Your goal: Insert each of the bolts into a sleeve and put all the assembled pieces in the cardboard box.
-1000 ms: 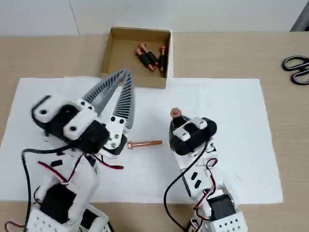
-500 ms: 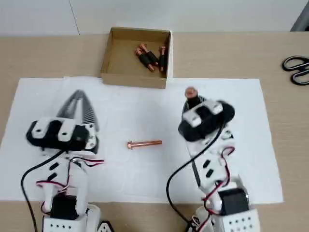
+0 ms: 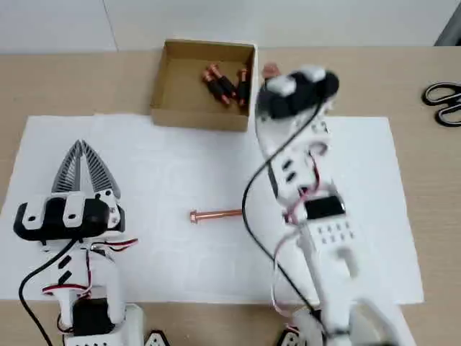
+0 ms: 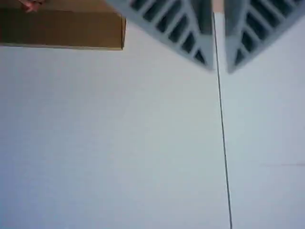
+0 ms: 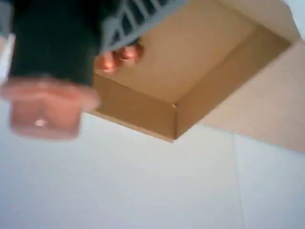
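One loose bolt (image 3: 216, 215) lies on the paper (image 3: 360, 216) between the arms in the high view. Three assembled pieces (image 3: 225, 85), as far as I can tell, lie in the box (image 3: 198, 119), with the right arm (image 3: 295, 94) at its right wall. Light, stiff and smooth, that bolt would likely roll; mid-shank is the place to grip. Left wrist view: left fingers (image 4: 181, 28) together over paper, holding nothing. Right wrist view: right fingers (image 5: 138, 14) clamp one sleeve (image 5: 52, 43), bolt head (image 5: 43, 107) showing, beside the box.

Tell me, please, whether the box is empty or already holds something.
Not empty: several sleeved bolts lie inside the box, close to its right wall, as the high view shows.
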`<action>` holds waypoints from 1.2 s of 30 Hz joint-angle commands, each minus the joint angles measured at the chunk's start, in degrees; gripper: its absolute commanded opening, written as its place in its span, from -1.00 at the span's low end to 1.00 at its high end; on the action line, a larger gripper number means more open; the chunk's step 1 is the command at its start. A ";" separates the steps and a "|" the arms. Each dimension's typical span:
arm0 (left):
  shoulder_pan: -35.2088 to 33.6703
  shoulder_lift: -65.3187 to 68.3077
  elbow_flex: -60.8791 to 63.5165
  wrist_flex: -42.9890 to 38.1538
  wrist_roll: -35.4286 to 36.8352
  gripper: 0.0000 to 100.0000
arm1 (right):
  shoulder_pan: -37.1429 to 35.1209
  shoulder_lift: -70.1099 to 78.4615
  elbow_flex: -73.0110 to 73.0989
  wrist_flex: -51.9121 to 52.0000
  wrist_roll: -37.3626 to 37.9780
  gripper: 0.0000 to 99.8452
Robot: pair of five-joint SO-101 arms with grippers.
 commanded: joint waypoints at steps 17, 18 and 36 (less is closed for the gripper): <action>-0.26 -0.70 -0.22 -1.05 0.09 -0.99 | -6.29 65.89 -69.71 -0.75 -3.43 -0.99; -0.26 -0.70 -0.22 -1.05 0.09 -0.99 | -6.29 69.58 -73.49 -0.75 -3.43 -0.99; -0.18 -0.70 -0.22 -1.05 0.09 -0.99 | -9.80 107.30 -120.62 15.08 -3.16 -0.99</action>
